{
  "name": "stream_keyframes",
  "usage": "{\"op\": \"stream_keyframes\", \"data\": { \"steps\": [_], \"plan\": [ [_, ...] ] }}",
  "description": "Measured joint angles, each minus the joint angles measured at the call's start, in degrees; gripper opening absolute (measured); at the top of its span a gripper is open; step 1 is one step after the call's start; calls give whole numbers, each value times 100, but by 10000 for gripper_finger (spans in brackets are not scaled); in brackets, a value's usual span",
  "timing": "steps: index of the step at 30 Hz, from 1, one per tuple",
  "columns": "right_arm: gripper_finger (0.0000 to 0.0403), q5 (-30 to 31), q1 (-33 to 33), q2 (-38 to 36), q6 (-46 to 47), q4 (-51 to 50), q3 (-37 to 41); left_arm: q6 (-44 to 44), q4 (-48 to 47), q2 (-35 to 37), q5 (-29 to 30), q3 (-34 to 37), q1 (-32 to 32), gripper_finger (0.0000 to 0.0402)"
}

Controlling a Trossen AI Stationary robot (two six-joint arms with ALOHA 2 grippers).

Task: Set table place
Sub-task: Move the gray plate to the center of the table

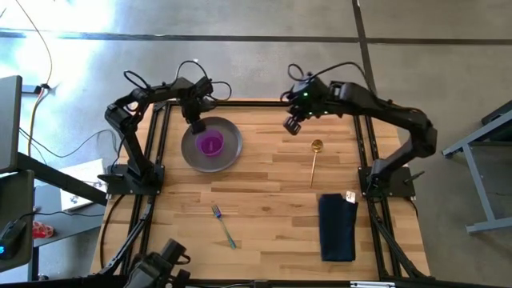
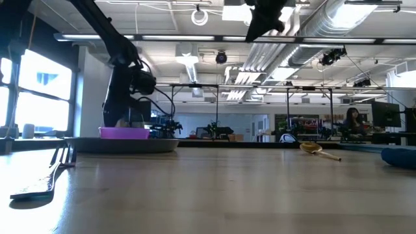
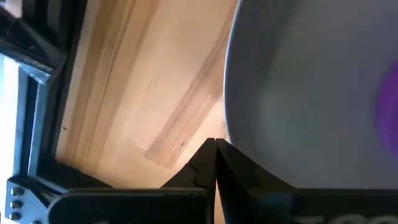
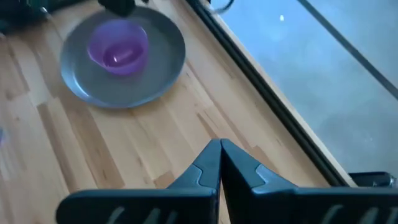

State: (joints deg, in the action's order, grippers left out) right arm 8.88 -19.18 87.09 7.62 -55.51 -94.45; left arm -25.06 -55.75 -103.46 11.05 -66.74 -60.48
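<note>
The round grey plate [image 1: 228,152] lies on the table [image 1: 264,184] at the far left, with the purple bowl [image 1: 210,144] standing in it; both show in the right wrist view [image 4: 165,56] [image 4: 117,48]. My left gripper [image 1: 196,125] is shut, its tips at the plate's far-left rim [image 3: 227,118]. My right gripper [image 1: 293,125] is shut and empty, high above the far middle of the table [image 4: 219,144]. The gold spoon [image 1: 315,160], the teal-handled fork [image 1: 223,226] and the folded navy napkin [image 1: 337,226] lie flat on the table. My left gripper's shut fingertips [image 3: 211,149] come from above, slanting from the far left, and end right at the plate's outer rim [image 3: 226,132]. Whether they touch the rim I cannot tell. The plate lies flat on the table.
The black rail frame [image 1: 160,144] runs close beside the plate on the left. Bare wood lies between the plate and the spoon. In the low view the fork [image 2: 39,185] is nearest the camera and the napkin [image 2: 400,156] is at the right. A person [image 2: 354,120] sits far behind the table.
</note>
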Motion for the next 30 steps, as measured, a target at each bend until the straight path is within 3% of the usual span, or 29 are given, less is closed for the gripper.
{"op": "stream_keyframes", "data": {
  "steps": [7, 14, 30],
  "plan": [
    [0, 0, 17, -361, 74, -242, -2, 53, 385, 2, 146, 297, 8, 0],
    [0, 90, 4, -405, 81, -259, -2, 320, 346, 7, -485, 456, 206, 0],
    [0, 153, 4, -385, 92, -251, -2, 1524, 1411, 7, -1135, 579, 2229, 0]
  ]
}}
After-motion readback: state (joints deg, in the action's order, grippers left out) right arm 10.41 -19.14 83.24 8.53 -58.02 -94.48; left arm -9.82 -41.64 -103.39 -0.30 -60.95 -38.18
